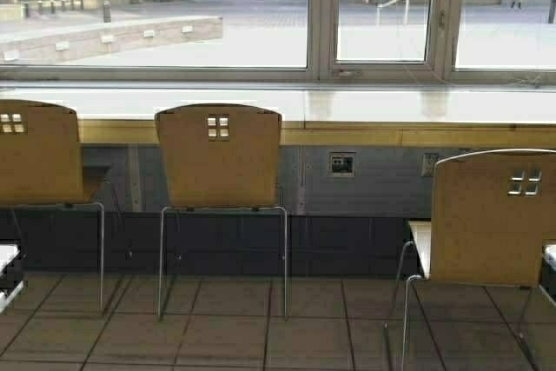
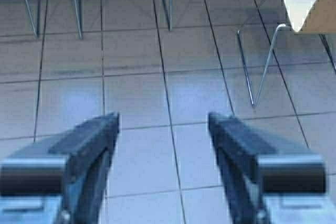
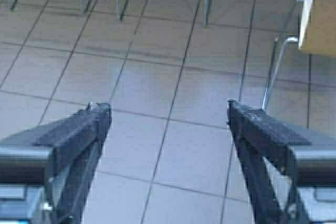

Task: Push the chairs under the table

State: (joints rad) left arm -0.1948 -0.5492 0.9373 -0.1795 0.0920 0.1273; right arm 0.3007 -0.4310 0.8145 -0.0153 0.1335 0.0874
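— Three chairs stand at the table (image 1: 347, 109); which one needs the push?

— The right chair (image 1: 492, 215). It stands out from the counter edge, nearer both grippers than the middle chair (image 1: 219, 155) and the left chair (image 1: 36, 152), which sit tucked in.

— And the grippers?

— The left gripper (image 2: 164, 121) and the right gripper (image 3: 169, 113) are both spread wide, holding nothing, over the tiled floor (image 2: 136, 93). I'd press squarely on the backrest ahead, keeping the legs straight.

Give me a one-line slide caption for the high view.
Three tan chairs face the long window table; the right chair stands pulled out onto the tiled floor.
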